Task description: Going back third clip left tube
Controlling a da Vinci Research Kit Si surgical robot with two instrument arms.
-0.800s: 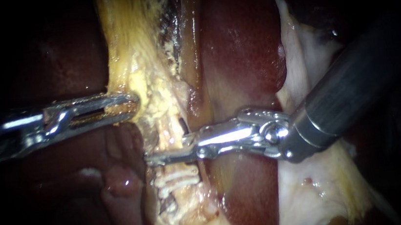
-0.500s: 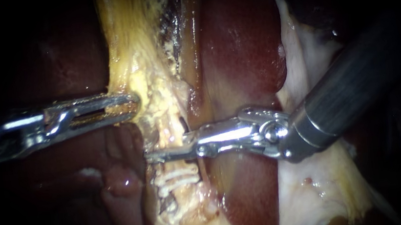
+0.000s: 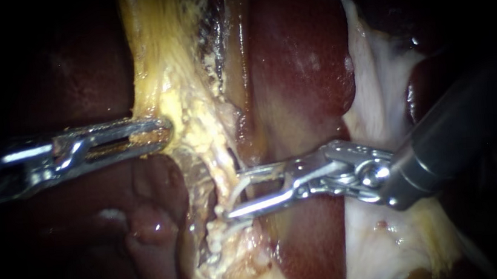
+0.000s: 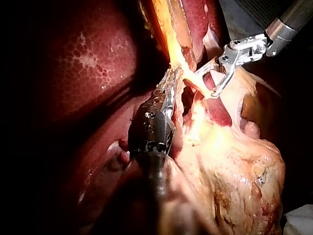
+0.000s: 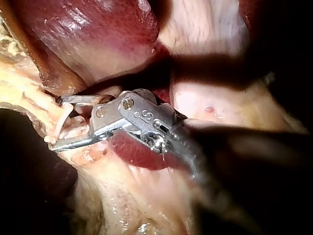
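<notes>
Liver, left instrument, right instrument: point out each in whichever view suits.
liver (image 4: 88, 63): left wrist view, mottled surface
left instrument (image 3: 166, 132): endoscope view, jaw tips on yellow tissue (image 3: 192, 120)
right instrument (image 3: 232, 194): endoscope view, gap between open jaws

Right instrument (image 5: 57, 122): claw open, with a clear gap between its two halves. A pale strand (image 5: 63, 116) crosses that gap. Yellowish tissue (image 5: 27, 95) lies just ahead of the tips. Dark red liver (image 5: 88, 39) lies beyond the claw. Shaft blurred.
</notes>
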